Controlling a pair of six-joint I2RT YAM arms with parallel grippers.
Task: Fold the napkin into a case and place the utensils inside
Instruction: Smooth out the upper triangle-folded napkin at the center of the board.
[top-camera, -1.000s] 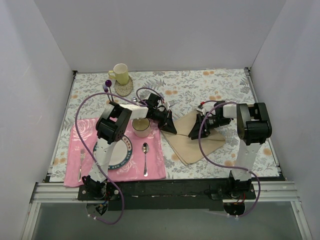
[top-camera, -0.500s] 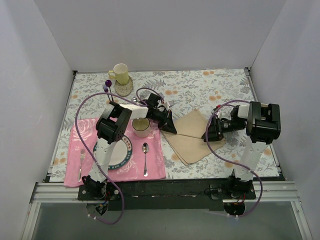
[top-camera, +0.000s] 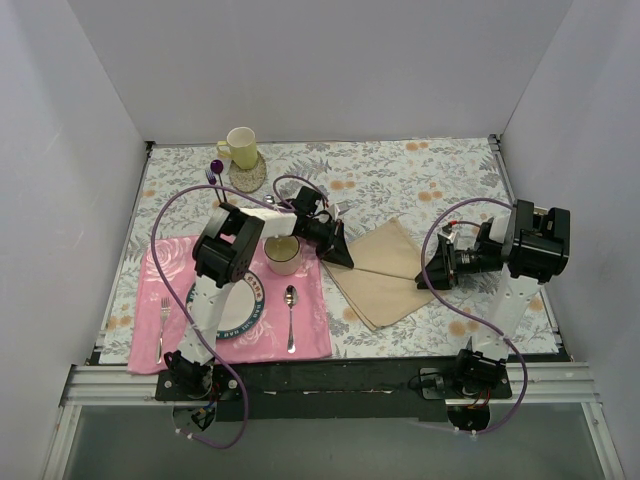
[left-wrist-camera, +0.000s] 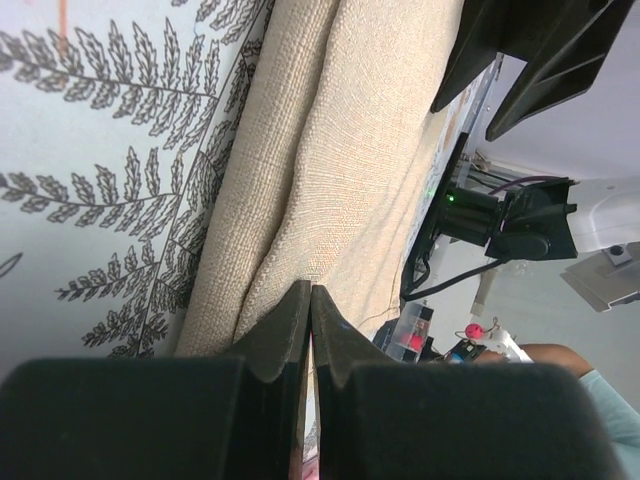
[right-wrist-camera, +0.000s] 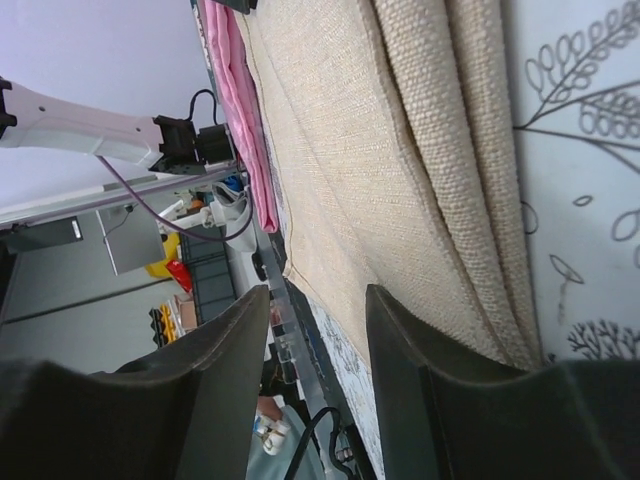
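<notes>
The beige napkin (top-camera: 383, 272) lies folded in layers on the floral tablecloth, its stacked edges showing in both wrist views (left-wrist-camera: 360, 150) (right-wrist-camera: 400, 170). My left gripper (top-camera: 340, 256) (left-wrist-camera: 311, 287) is shut, with its tips resting at the napkin's left corner and no cloth visible between them. Just over the napkin's right corner hangs my right gripper (top-camera: 430, 278) (right-wrist-camera: 317, 292), open and holding nothing. The small silver spoon (top-camera: 290, 315) and the fork (top-camera: 163, 326) lie on the pink placemat (top-camera: 310, 335), right and left of the plate.
On the placemat, a plate (top-camera: 250, 300) sits in front of a cream bowl (top-camera: 283, 256). At the back left are a yellow mug (top-camera: 240, 148) on a coaster and a purple-handled fork (top-camera: 215, 170). White walls enclose the table on three sides.
My right arm has drawn back to the right, with its jaws narrowing a little. The napkin's right part now lies flat. The left arm has stayed put.
</notes>
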